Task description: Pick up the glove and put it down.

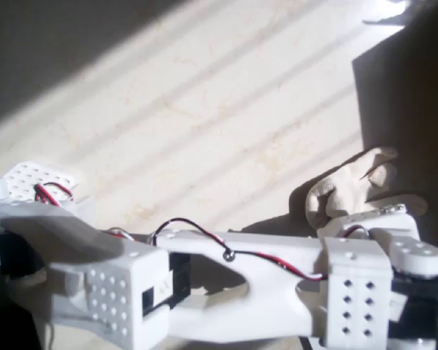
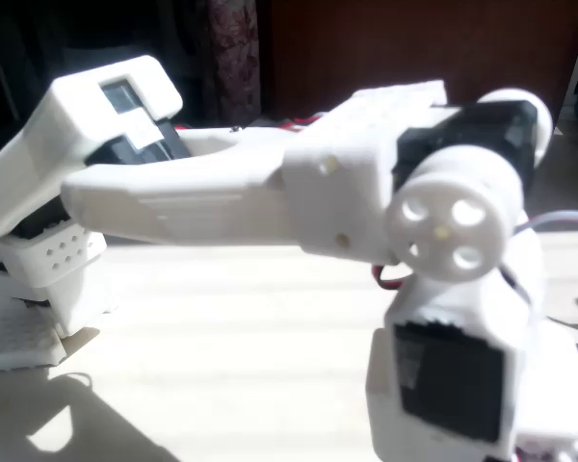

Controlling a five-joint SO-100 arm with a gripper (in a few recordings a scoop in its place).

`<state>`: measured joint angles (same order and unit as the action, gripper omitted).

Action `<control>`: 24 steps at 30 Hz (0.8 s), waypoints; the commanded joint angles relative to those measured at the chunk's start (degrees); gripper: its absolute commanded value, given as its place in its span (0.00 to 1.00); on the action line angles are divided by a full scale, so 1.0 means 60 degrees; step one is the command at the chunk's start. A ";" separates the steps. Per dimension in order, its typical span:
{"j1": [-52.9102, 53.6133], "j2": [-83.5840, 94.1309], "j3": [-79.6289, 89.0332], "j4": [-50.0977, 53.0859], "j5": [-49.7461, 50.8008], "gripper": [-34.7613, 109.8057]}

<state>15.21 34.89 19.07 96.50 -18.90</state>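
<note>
Overhead view alone shows the crumpled cream glove (image 1: 354, 186) near the desk's (image 1: 226, 109) right edge; my gripper's state I cannot tell.

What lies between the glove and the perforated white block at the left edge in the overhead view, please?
In the overhead view, only bare, sunlit table lies between the glove and the perforated block; the arm runs nearer the bottom edge.

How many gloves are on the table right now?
1. The glove lies at the right of the overhead view, just above the arm's wrist end and partly in shadow. The arm covers the bottom of that view, so another could be hidden under it.
</note>
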 commanded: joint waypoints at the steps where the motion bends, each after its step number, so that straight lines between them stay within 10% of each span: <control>1: 0.0161 -0.0190 -0.0190 -0.0029 -0.0044 0.24; 24: 0.0029 0.1172 -0.0249 0.0352 0.0015 0.47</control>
<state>15.21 34.19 18.54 97.29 -18.72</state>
